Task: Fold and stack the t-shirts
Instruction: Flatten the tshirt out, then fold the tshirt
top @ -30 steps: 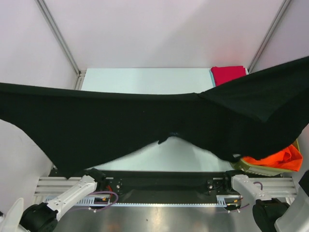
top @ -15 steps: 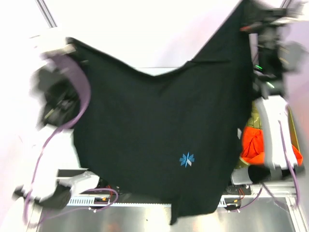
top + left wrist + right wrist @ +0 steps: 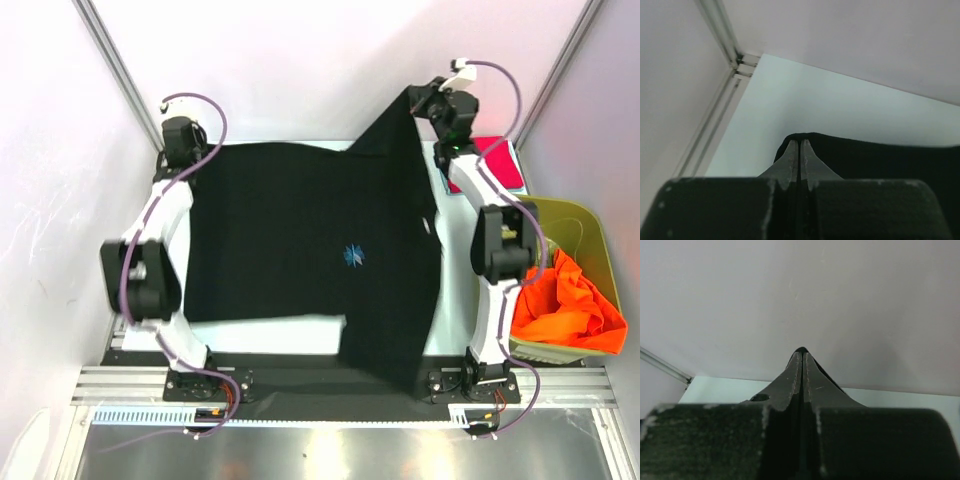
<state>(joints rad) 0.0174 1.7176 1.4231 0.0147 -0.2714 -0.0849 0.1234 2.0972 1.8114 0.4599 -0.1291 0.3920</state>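
Note:
The black t-shirt [image 3: 300,240] is held spread over the table, its blue asterisk mark [image 3: 353,256] facing up. Its near right part [image 3: 395,345] reaches over the table's front edge. My left gripper [image 3: 192,158] is shut on the shirt's far left corner, held raised. In the left wrist view the gripper [image 3: 799,142] pinches black cloth [image 3: 865,157]. My right gripper [image 3: 415,100] is shut on the far right corner, held raised; a sliver of black cloth [image 3: 801,349] shows at its tip [image 3: 802,355]. The red t-shirt [image 3: 500,165] lies folded at the far right. The orange t-shirt [image 3: 565,310] sits crumpled in the bin.
An olive-green bin [image 3: 575,220] stands beside the table's right edge. White walls and metal frame posts [image 3: 115,65] close in the far corners. Both arms stretch along the table's left and right sides.
The black shirt, held stretched high in the air a second ago, has swung away to the far side and come down over the table. Both grippers moved to the far edge.

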